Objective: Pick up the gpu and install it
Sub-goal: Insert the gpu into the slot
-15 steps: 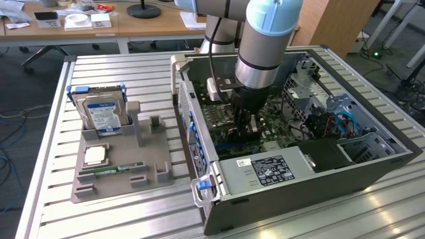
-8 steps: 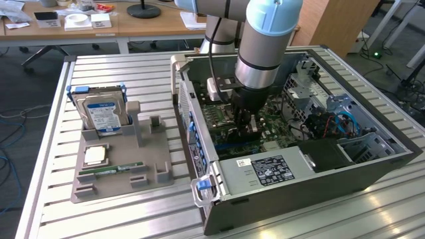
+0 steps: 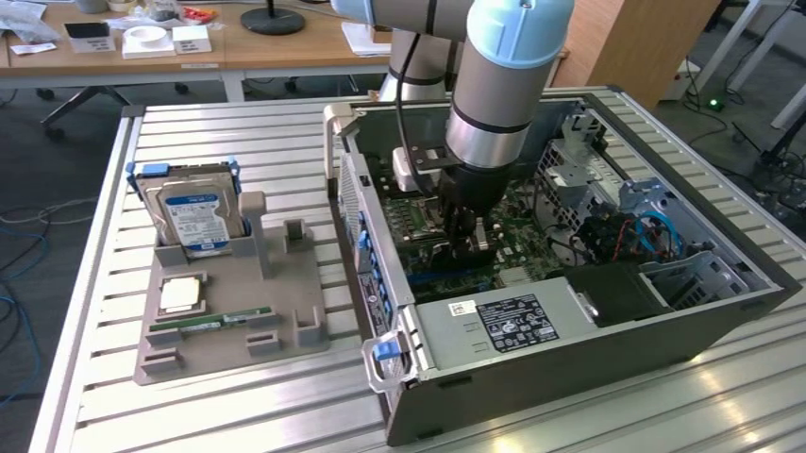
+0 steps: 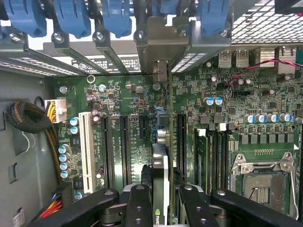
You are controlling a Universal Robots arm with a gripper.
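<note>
GPU over motherboard slot, seating not confirmed.
Gripper (image 4: 161,198) fingers (image 4: 140,205) pinch the gpu (image 4: 161,175) edge-on, down inside the PC case (image 3: 705,311) above the motherboard (image 4: 137,109); bracket near the case's rear slots. Risk: slight tilt or offset from the slot (image 4: 181,137) could jam or bend contacts.

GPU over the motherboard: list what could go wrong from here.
1. The gpu is held edge-on in the tool above the slots; if it sits off the slot line, pressing down could jam it against the motherboard or nearby capacitors.
2. Its metal bracket must pass the rear frame and blue latches; it may catch there.
3. The arm reaches deep inside the case, so clearance looks tight.
</note>
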